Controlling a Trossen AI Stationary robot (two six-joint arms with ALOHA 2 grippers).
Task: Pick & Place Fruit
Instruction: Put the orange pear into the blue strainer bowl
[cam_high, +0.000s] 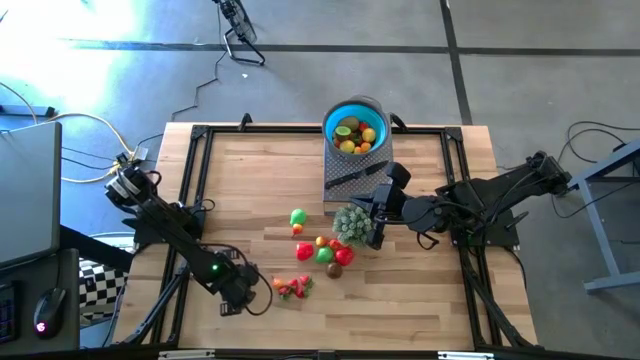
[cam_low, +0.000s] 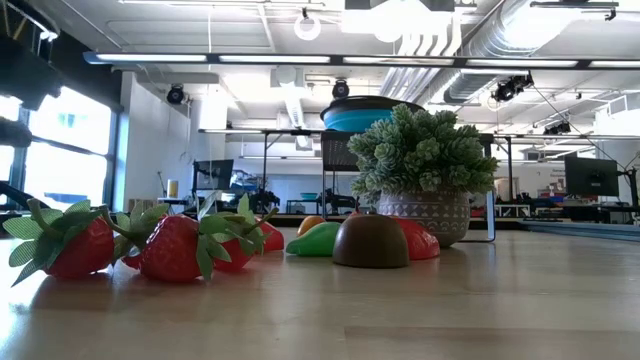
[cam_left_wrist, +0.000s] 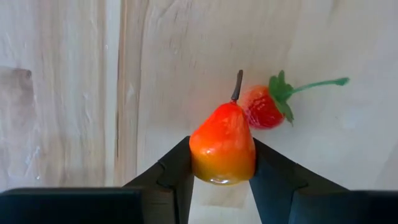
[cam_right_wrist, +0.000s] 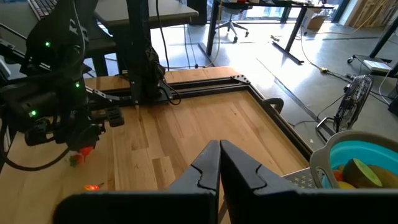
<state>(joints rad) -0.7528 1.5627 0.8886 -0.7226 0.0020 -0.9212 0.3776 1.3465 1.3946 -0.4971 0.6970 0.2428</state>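
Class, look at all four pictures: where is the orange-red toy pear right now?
The pear sits between the left gripper fingers, near the table's front-left in the high view, just beside the strawberries.

The table (cam_high: 420, 300) is pale wood with a smooth, slightly shiny top. The little pear (cam_left_wrist: 222, 148) looks like shiny, smooth plastic. The strawberries (cam_low: 172, 246) have a bumpy red skin and soft-looking leaves, maybe cloth. The blue bowl (cam_high: 334, 113) looks like smooth plastic. The brown fruit (cam_low: 370, 242) is matt.
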